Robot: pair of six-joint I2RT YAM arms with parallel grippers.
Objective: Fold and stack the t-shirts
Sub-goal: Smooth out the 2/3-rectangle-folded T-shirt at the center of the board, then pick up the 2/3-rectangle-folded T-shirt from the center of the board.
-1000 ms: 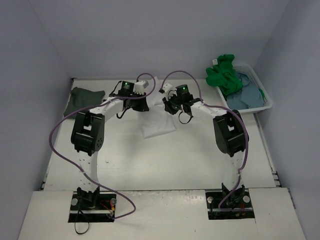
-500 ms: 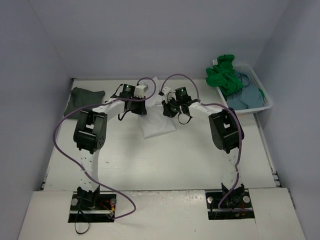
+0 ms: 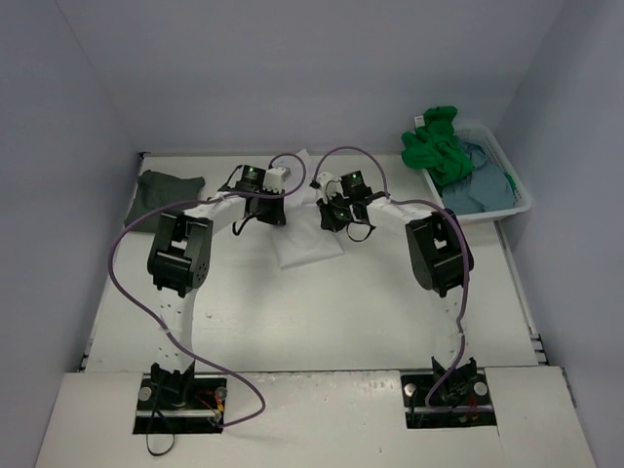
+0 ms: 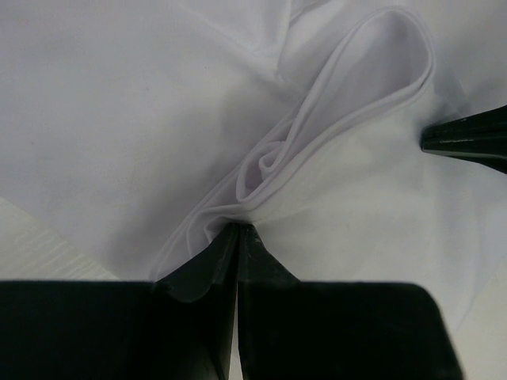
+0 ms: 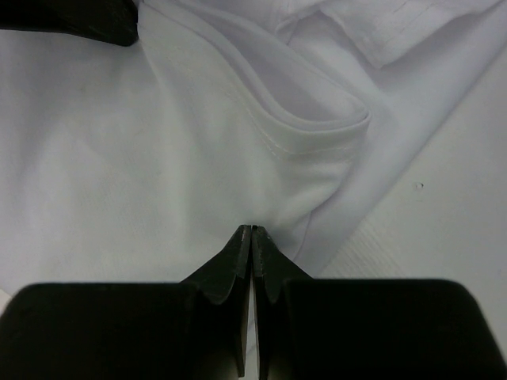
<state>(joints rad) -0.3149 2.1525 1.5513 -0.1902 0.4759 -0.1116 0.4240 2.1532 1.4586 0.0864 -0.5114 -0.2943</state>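
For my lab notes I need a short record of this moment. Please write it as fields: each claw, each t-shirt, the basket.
left claw: shut, pinching a fold of the white t-shirt
right claw: shut, pinching the same shirt's cloth
white t-shirt: rumpled, on the table, far middle, under both claws
dark grey t-shirt: far left corner, untouched
green t-shirt: bunched at the far end of the basket
blue-grey t-shirt: in the basket, near end
basket: far right of the table

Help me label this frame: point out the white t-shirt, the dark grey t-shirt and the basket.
white t-shirt (image 3: 310, 249), top view, its near part.
dark grey t-shirt (image 3: 166, 190), top view, its middle.
basket (image 3: 487, 214), top view, its near wall.
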